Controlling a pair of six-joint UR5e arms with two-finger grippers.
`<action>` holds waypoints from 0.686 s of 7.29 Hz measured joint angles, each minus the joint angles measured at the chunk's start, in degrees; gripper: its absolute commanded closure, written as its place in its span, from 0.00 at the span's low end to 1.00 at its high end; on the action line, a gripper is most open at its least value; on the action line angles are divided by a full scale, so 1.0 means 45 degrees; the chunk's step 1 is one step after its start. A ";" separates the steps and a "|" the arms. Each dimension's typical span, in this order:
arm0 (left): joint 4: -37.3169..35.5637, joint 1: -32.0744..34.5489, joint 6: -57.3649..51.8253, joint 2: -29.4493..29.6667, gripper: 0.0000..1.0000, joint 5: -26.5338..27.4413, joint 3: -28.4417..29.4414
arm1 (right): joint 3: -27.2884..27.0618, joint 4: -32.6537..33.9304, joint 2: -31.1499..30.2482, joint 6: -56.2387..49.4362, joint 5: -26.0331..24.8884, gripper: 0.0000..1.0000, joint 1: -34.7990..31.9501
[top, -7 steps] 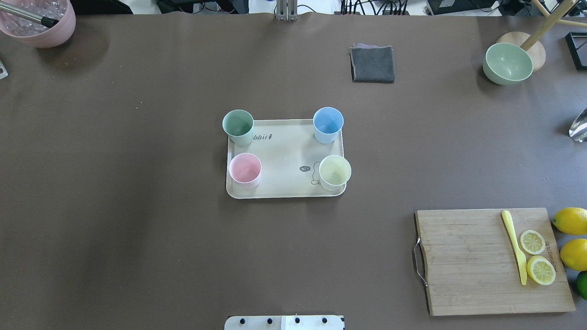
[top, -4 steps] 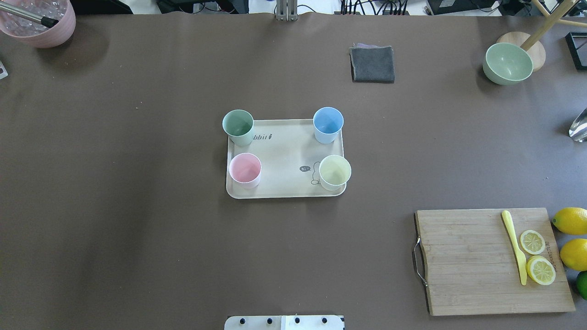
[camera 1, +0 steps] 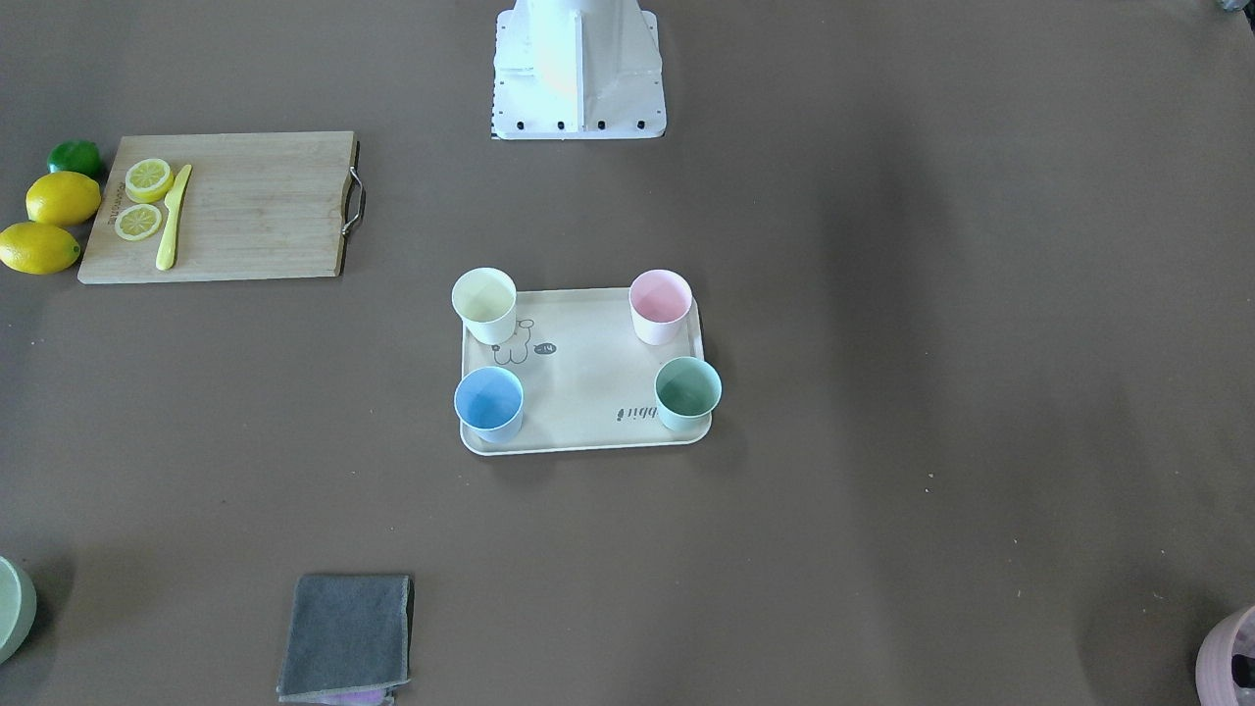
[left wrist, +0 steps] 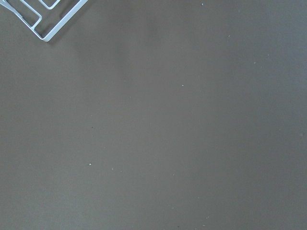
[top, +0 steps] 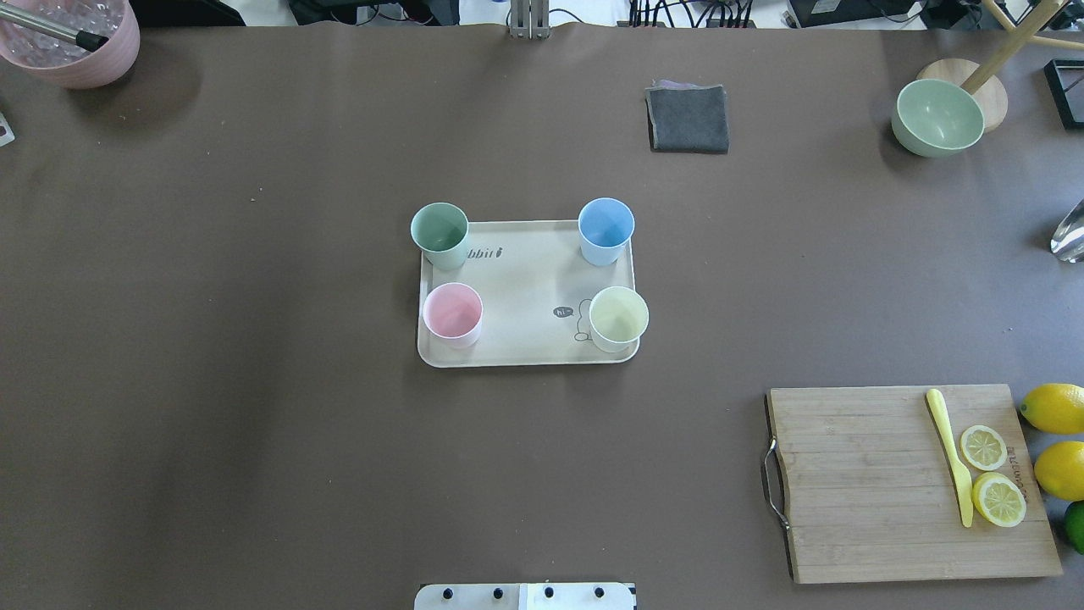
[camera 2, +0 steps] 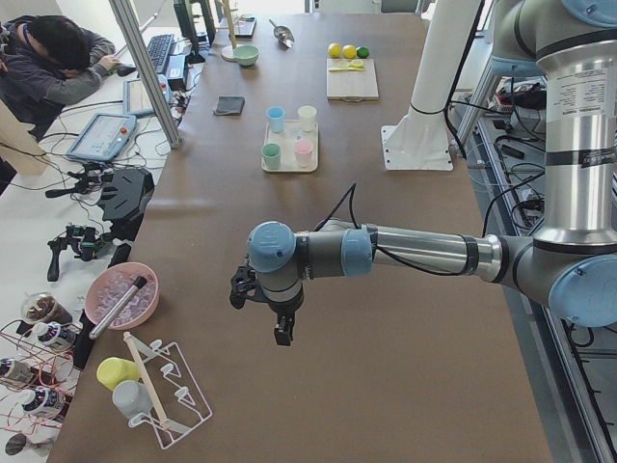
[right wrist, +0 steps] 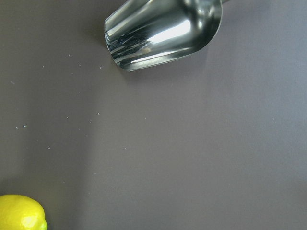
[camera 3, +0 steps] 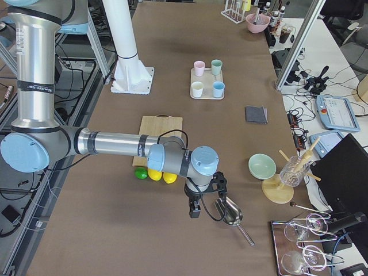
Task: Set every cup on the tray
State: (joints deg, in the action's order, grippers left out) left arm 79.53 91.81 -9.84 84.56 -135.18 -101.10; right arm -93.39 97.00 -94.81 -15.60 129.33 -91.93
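The cream tray (top: 525, 288) lies at the table's middle and also shows in the front-facing view (camera 1: 588, 382). All four cups stand upright on it, one near each corner: mint green cup (top: 439, 230), light blue cup (top: 606, 227), pink cup (top: 453, 312), yellow cup (top: 619, 315). My left gripper (camera 2: 280, 333) hangs over bare table far from the tray, near the table's left end. My right gripper (camera 3: 194, 210) hangs near the right end, beside a metal scoop (camera 3: 230, 213). Both show only in the side views, so I cannot tell whether they are open or shut.
A wooden cutting board (top: 906, 483) with a yellow knife and lemon slices lies front right, whole lemons (top: 1054, 407) beside it. A grey cloth (top: 688, 119) and a green bowl (top: 938, 117) sit at the back right, a pink pot (top: 72, 38) at the back left.
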 measured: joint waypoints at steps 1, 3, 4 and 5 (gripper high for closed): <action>0.0094 0.0004 0.0000 -0.0008 0.02 0.0005 0.0001 | 0.0011 0.0004 -0.0022 -0.0026 0.0074 0.00 0.0000; 0.0303 0.0007 0.0000 -0.0018 0.02 0.0013 0.0003 | 0.0019 0.0006 -0.0047 -0.0021 0.0094 0.00 0.0000; 0.0337 0.0007 0.0000 -0.0021 0.02 0.0007 -0.0004 | 0.0016 0.0006 -0.0047 -0.0004 0.0102 0.00 0.0000; 0.0348 0.0007 0.0000 -0.0021 0.02 0.0007 -0.0011 | 0.0012 0.0006 -0.0044 0.0000 0.0119 0.00 0.0000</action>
State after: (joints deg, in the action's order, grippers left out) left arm 81.09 91.84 -9.84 84.47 -135.15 -101.15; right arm -93.34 97.03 -95.00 -15.59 129.86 -91.93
